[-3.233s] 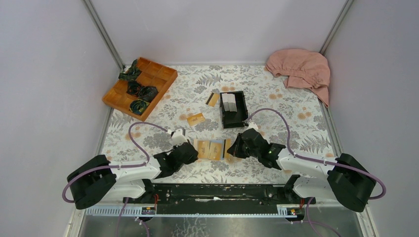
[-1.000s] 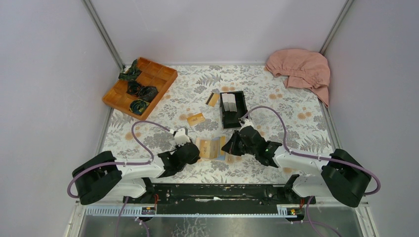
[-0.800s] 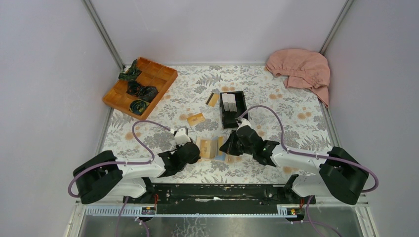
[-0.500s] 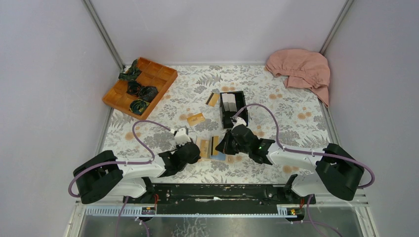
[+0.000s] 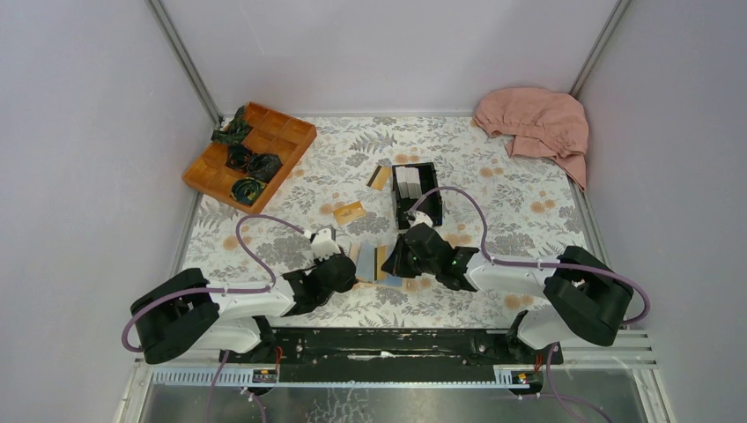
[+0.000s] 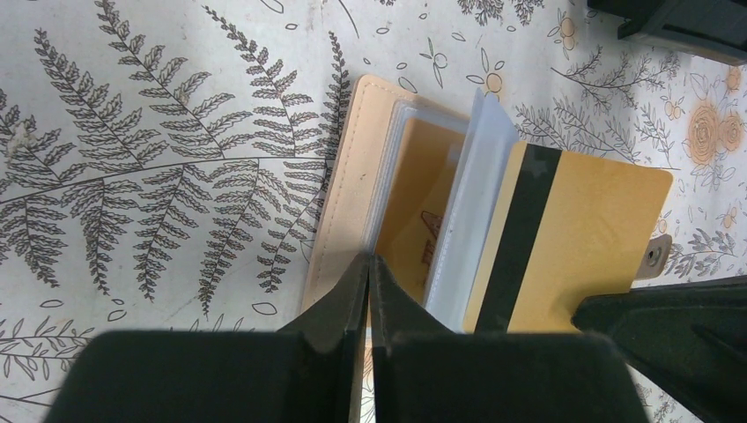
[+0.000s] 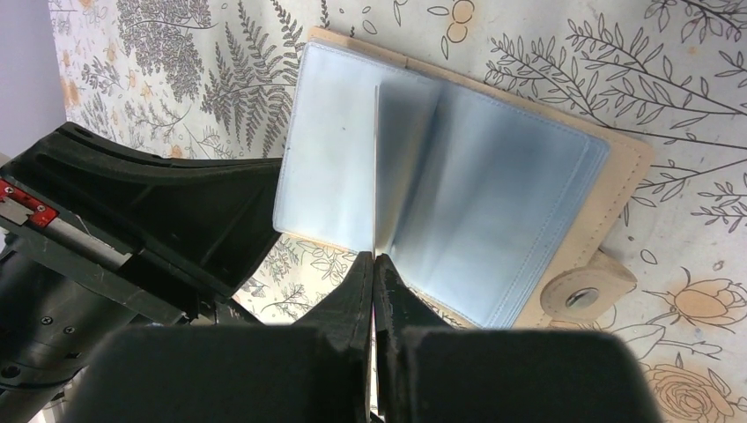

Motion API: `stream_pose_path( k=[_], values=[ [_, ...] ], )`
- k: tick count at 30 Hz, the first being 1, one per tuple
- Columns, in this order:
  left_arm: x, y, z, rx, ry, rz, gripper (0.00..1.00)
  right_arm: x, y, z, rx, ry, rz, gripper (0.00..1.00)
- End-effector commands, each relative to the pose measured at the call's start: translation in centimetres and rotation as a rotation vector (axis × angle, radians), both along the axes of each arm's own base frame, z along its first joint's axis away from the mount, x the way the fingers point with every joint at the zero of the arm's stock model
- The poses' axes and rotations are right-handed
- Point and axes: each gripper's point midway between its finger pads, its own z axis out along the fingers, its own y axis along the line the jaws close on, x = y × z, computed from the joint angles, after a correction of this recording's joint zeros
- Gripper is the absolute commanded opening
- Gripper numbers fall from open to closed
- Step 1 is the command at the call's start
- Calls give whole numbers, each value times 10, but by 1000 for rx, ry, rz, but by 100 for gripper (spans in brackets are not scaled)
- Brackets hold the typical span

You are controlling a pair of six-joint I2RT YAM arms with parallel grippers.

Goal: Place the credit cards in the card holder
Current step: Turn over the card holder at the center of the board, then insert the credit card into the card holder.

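Grey-and-peach flowered cloth (image 5: pixel 528 233) covered the table. Near the arm bases the wallet (image 6: pixel 348 189) lay open on it, between both grippers. Left gripper (image 6: pixel 370 273): jaws pressed together, tips down on the wallet's left flap; pinning or nipping it, couldn't tell. Right gripper (image 7: pixel 374 269): jaws clamped on a card (image 6: pixel 581 233), seen edge-on in its own camera, black band showing from the other side. Its leading edge sat at the raised sleeves (image 7: pixel 493 194), not seated in one.

Risks, my read:
- Wallet could skid or swing on the cloth if the left tips slipped, since only one flap was pinned.
- Floppy sleeves could buckle under the card if it came in tilted.
- Card could land between two leaves instead of inside a pocket.
- Thin slick card might pivot in that narrow pinch.

Materials:
- Pink cloth (image 5: pixel 536 119), far right corner: soft, rumpled.
- Wooden tray (image 5: pixel 284 132), far left: orange, square compartments, dark crumpled bundles in some.
- Black box (image 5: pixel 414 216), mid-table: hard, open-topped, white slips inside.
- Wallet: tan leather, stitched edge, rectangular. Sleeves clear, glossy, limp.
- Loose cards (image 5: pixel 350 212): flat, orange-gold, stiff-looking. One lay out on the cloth, the second loose card (image 5: pixel 380 178) just beside the box.
- Snap tab (image 7: pixel 581 298): small, rounded, metal stud.
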Motion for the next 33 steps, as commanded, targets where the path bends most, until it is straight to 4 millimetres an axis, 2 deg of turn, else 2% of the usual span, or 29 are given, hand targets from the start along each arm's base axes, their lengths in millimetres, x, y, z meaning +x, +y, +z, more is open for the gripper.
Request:
stream_pose_path(
  k=[1,7,16,26,33],
  values=[
    [-18,19,-27,119,79,-32,6,8,20,19,57,-49,17,0],
    [-19,25,-27,143,82,-22,5,8,20,14,53,-47,17,0],
    [-24,56,-17,177,65,66,7,8,13,8,34,-53,0,0],
    [-16,52,4,155,23,78,8,7,11,10,45,-58,-4,0],
    [-15,43,12,126,19,59,11,7,20,9,77,-46,10,0]
  ],
)
